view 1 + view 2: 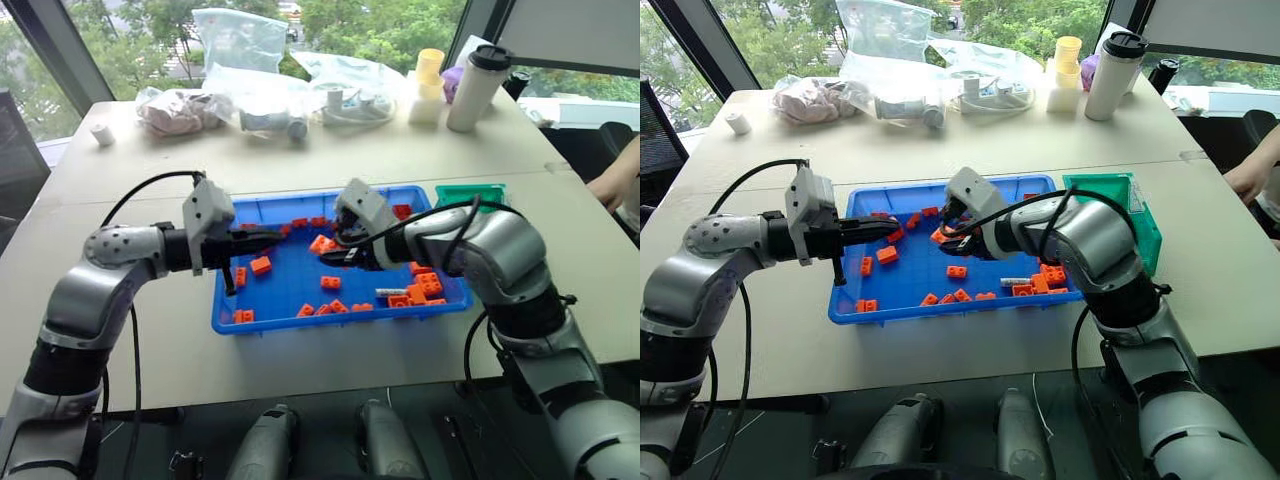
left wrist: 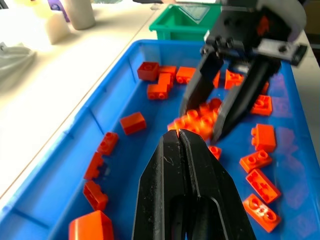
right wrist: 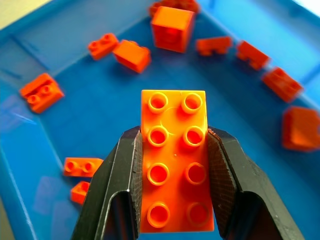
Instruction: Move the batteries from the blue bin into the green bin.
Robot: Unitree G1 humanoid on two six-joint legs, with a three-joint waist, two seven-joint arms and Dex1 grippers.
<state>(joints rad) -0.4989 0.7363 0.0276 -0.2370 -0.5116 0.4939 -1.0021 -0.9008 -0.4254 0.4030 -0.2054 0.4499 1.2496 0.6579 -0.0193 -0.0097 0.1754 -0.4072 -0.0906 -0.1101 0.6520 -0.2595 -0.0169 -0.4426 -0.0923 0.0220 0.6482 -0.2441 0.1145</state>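
The blue bin point(image 1: 225, 318) lies on the table before me, strewn with orange toy bricks. One grey-silver battery point(image 1: 392, 292) rests among the bricks near the bin's front right. The green bin point(image 1: 1137, 222) stands against the blue bin's far right corner. My right gripper point(image 3: 173, 133) hovers over the middle of the blue bin, shut on an orange eight-stud brick point(image 3: 172, 165), not on a battery. My left gripper point(image 2: 180, 134) is shut and empty above the bin's left part, its tips pointing at the right gripper point(image 2: 210, 120).
Along the table's far edge lie plastic bags point(image 1: 240, 40), a white tumbler with a black lid point(image 1: 477, 88), stacked yellow cups point(image 1: 429, 70) and a small white roll point(image 1: 102, 133). A person's arm point(image 1: 612, 180) rests at the right edge.
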